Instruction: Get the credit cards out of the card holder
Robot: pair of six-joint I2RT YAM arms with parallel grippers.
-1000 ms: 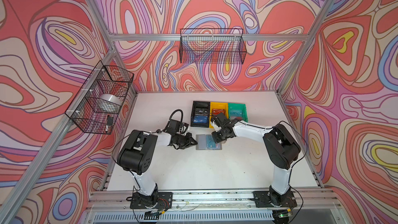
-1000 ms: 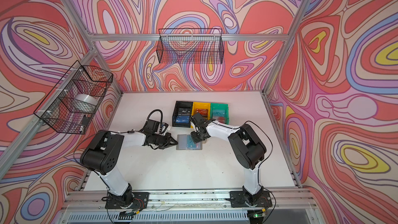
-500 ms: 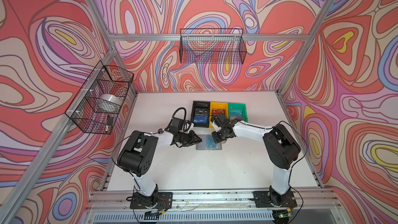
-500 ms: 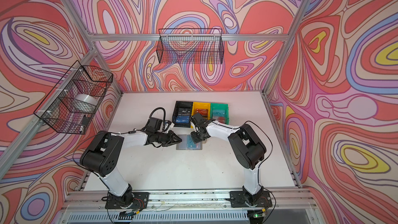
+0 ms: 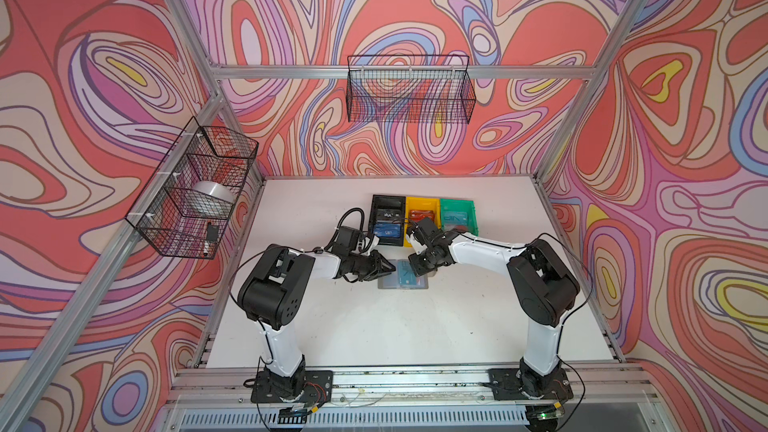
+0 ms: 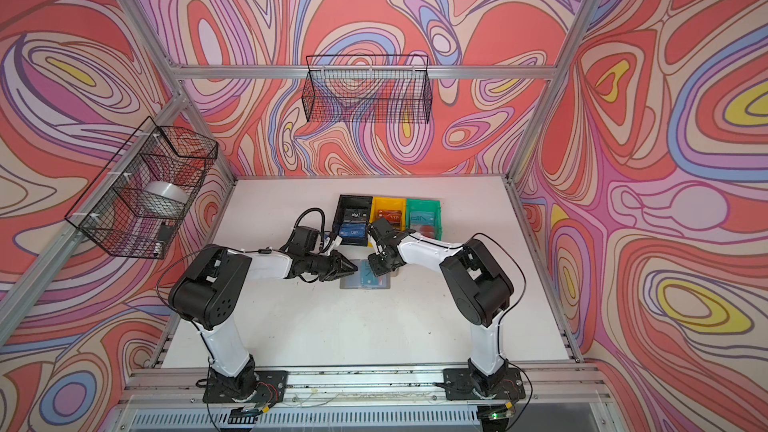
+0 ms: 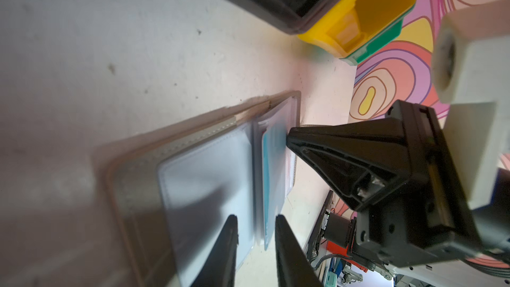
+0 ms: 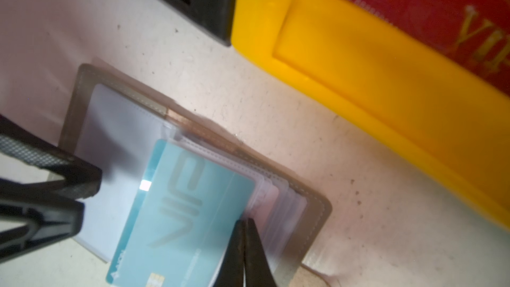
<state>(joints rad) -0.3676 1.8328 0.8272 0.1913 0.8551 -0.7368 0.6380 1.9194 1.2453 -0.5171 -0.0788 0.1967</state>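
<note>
The grey card holder [image 5: 415, 286] [image 6: 353, 284] lies open and flat on the white table. A light blue "VIP" credit card [image 8: 182, 211] [image 7: 271, 167] sits in a clear sleeve of its right half and sticks out towards the middle fold. My left gripper [image 5: 390, 266] [image 7: 256, 218] is low at the holder's left half, narrowly open, its tips on either side of the sleeve's and card's near edge. My right gripper [image 5: 417, 271] [image 8: 244, 220] is shut, its tips pressing on the sleeve at the card's far edge. More cards lie in the bins.
Three bins stand in a row just behind the holder: black [image 5: 388, 198] with a dark blue card, yellow [image 5: 422, 200] with a red card, green [image 5: 456, 203] with a light blue one. Wire baskets hang on the left wall [image 5: 195, 189] and back wall [image 5: 409, 91].
My left gripper has slid right to the holder's left half and its jaws have parted a little. The right gripper has stayed pressed on the sleeve.
</note>
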